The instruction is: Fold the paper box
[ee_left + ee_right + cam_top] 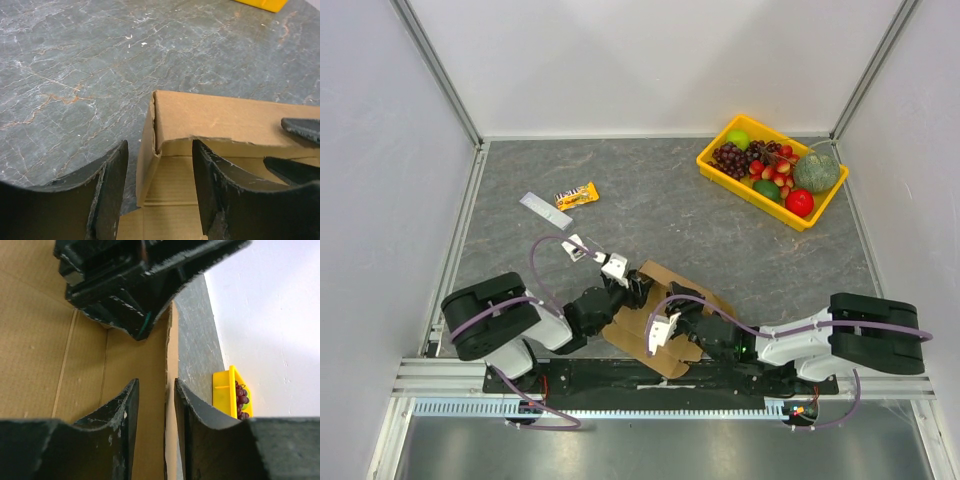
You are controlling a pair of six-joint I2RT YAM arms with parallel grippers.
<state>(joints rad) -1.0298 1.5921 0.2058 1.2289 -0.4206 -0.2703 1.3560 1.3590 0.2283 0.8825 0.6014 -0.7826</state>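
The paper box (pixel 625 327) is brown corrugated cardboard, partly folded, lying at the near middle of the table between both arms. My left gripper (pixel 638 290) is open. In the left wrist view its fingers (pixel 112 190) straddle a raised corner wall of the paper box (pixel 146 165) without touching it. My right gripper (pixel 678 300) is open too. Its fingertips (pixel 125 430) stand either side of a thin upright wall edge of the paper box (pixel 170 365), with a narrow gap on each side. The left gripper's black body (pixel 125 285) hangs just beyond.
A yellow tray (pixel 712 165) of fruit stands at the far right, also showing as the yellow tray (pixel 222 390) past the box wall. A snack bar (pixel 576 196) and a grey strip (pixel 545 210) lie at the far left. The table's walls rise on three sides.
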